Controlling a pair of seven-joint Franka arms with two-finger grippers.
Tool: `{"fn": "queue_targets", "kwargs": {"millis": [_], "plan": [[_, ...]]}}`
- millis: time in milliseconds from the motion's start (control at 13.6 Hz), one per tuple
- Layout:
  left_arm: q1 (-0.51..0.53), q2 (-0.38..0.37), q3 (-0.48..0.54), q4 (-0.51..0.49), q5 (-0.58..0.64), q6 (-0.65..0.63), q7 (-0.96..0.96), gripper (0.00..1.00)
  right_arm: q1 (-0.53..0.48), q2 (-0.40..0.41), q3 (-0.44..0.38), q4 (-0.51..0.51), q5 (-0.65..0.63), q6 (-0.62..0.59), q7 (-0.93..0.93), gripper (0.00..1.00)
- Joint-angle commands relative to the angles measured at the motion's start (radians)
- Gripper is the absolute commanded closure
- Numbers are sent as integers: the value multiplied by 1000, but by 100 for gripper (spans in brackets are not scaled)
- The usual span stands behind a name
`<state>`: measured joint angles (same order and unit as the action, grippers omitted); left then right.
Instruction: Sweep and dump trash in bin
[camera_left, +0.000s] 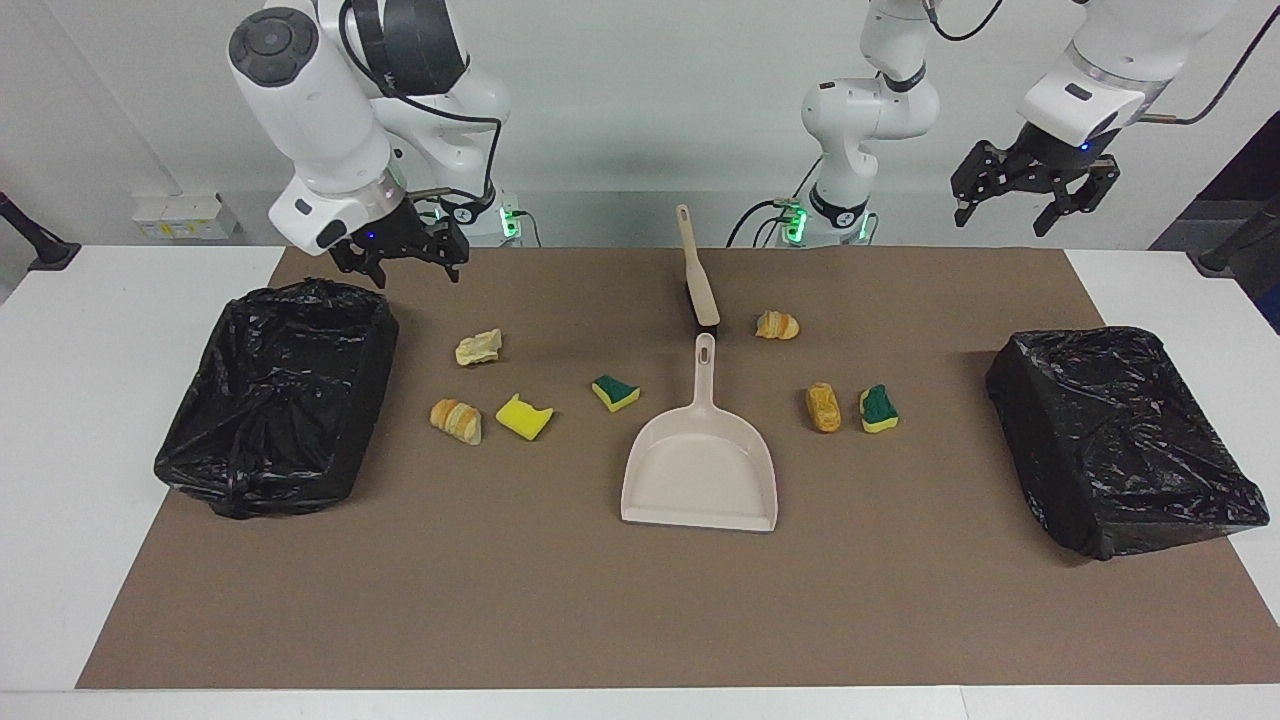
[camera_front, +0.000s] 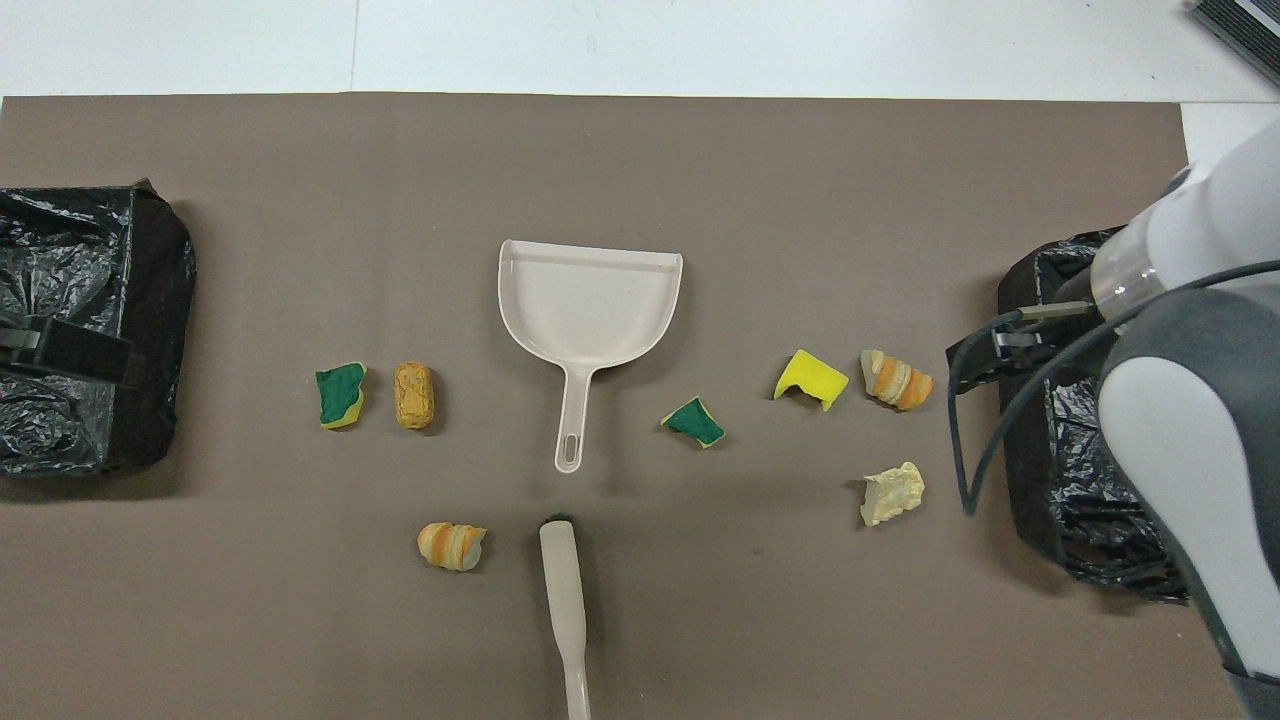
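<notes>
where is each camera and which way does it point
Facing view: high across the table, looking at both arms; right end effector and left end effector both up, open.
Overhead view: above the robots' end, looking steeply down; right arm and a bit of the left show.
Shared: dustpan, brush, trash, both bins.

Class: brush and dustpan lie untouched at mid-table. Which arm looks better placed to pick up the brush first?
Probably the right. The right gripper, open, hangs low over the mat beside its bin, closer to the brush. The left gripper, open, hangs high past the mat's end.
</notes>
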<state>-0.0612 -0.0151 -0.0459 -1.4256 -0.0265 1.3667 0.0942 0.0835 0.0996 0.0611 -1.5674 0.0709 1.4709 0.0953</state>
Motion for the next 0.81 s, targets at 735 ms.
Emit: {"fn": "queue_targets", "kwargs": {"millis": [735], "plan": [[-5,-332,-204,-552,-65,225,-153,0,261,290,28,156,136,215,518,0]]}}
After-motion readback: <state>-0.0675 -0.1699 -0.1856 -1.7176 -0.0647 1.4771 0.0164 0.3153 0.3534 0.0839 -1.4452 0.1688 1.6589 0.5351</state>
